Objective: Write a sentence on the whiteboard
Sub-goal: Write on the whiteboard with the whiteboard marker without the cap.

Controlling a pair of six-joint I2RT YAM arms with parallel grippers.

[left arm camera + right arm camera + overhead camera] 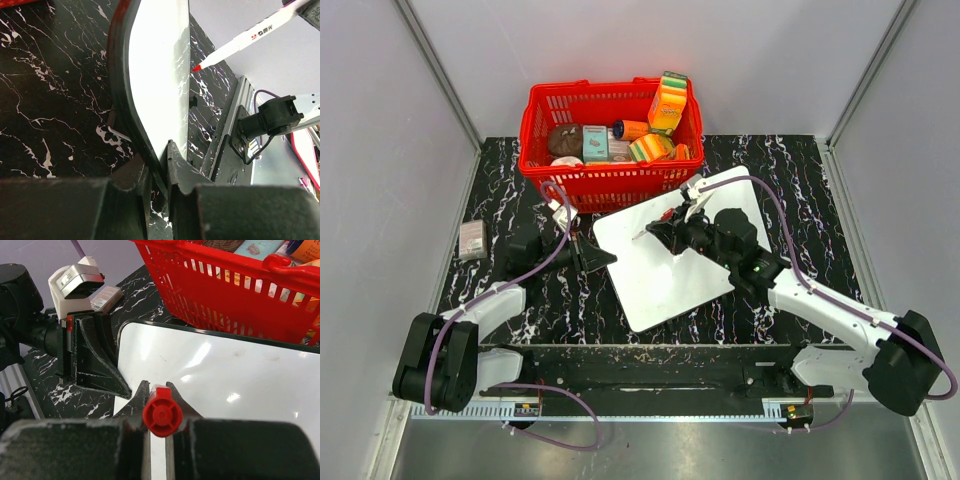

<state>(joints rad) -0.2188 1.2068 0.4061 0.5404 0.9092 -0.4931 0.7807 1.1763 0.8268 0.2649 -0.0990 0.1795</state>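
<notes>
Nearest the lens, the left arm's base [435, 360] and the right arm's base [905, 365] sit at the near edge of the counter [770, 160], a black slab veined with white that fills most of the top view. At its far side stands a red basket [610, 185], filled with packets and cartons [665, 110]. Just in front of the basket lies the whiteboard [660, 275], turned at an angle, its far side near the basket's wall.

The left claw [159, 150] is clamped on the board's left corner, a finger on either side of the thin edge. The right claw [156, 390] hangs over the far middle of the board, closed tight around a white marker [250, 40]. The marker's red back end shows between the fingers in the right wrist view.

A small grey box [472, 240] lies at the counter's left edge, well apart from the board. The marker's red tip [196, 67] points at the glossy surface, still a short way off it.
</notes>
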